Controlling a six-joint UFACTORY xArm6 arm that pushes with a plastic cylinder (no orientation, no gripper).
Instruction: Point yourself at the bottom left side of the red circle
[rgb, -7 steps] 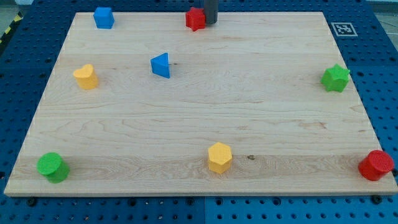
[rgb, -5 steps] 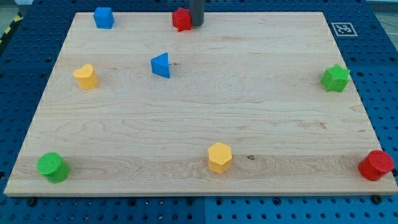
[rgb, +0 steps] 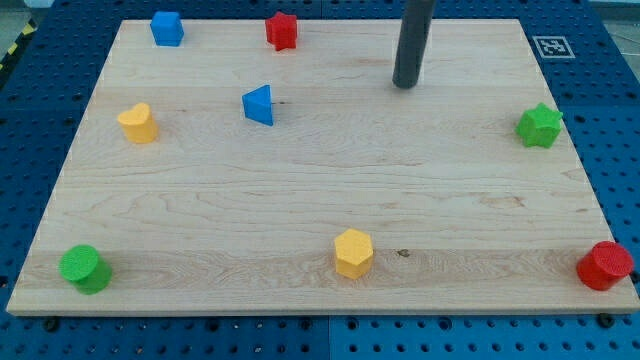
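Observation:
The red circle (rgb: 604, 265) sits at the board's bottom right corner. My tip (rgb: 404, 85) is near the view's top, right of centre, far up and left of the red circle and touching no block. A red star (rgb: 282, 30) lies at the top edge, well left of my tip. The rod rises out of the view's top.
A blue cube (rgb: 166, 27) is at the top left, a blue triangle (rgb: 259, 104) and a yellow heart-like block (rgb: 138, 123) lie on the left. A green star (rgb: 539, 125) is at the right edge, a yellow hexagon (rgb: 352, 252) at bottom centre, a green cylinder (rgb: 84, 268) at bottom left.
My tip pushed the red star leftward along the top edge, then left it and moved right and down to the board's upper right of centre.

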